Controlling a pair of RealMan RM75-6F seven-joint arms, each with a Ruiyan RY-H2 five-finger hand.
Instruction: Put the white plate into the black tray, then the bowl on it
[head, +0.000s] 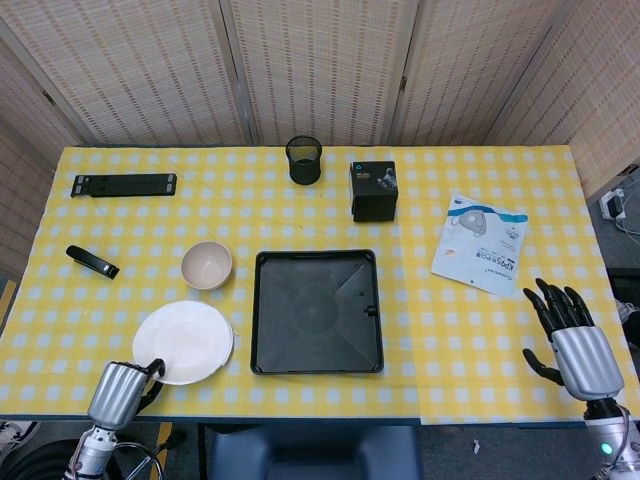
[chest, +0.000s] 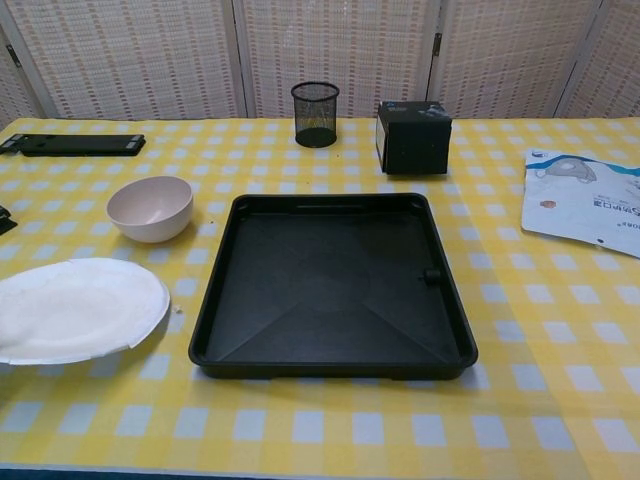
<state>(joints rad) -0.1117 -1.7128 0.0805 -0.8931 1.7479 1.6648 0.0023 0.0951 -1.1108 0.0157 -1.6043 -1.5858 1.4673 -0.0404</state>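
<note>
Only the head view shows the hands: left hand (head: 118, 392) pinches the round white plate (head: 183, 342) at the table's (head: 480, 340) front edge; right hand (head: 575, 345) is spread. The square black tray (head: 316, 311) sits mid-table, with a smooth bowl (head: 207, 265) to its left.

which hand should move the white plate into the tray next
Left. The left hand is already at the near rim of the white plate, which sits left of the black tray; the right hand is far across.
</note>
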